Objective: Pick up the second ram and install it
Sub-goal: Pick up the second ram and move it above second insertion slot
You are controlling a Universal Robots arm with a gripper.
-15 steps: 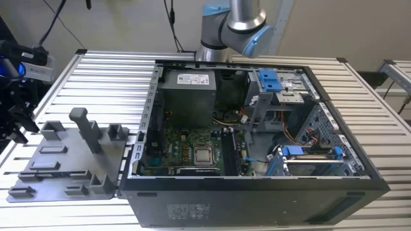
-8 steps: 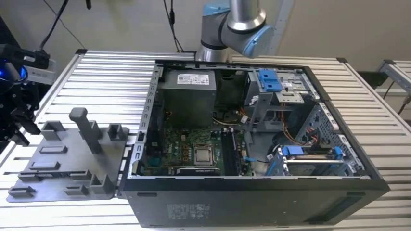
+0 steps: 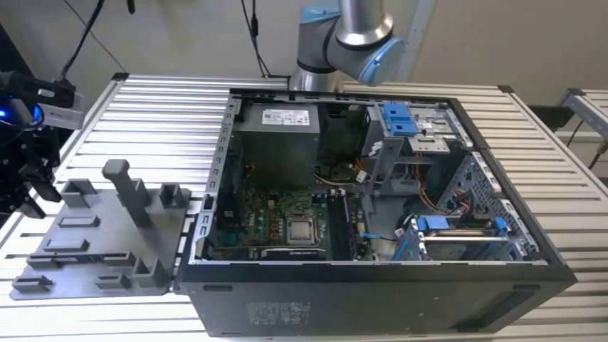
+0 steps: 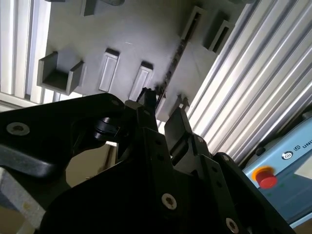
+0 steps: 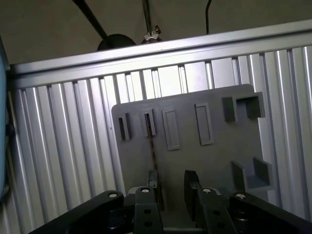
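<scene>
The pincer [image 5: 171, 179] hangs over the gray holder plate [image 5: 214, 161] with its jaws parted and nothing gripped. The second ram [image 5: 153, 153] stands on edge in a slot of that plate. It shows as a thin dark strip running toward one finger [image 5: 152, 185] rather than the middle of the gap (whether they touch, I cannot tell). In the exterior view the plate lies at about eight o'clock from the open computer case [image 3: 380, 299]. I judge this the pick-up step, grasp not yet made. A clean grip calls for the board centred and square between the pads.
</scene>
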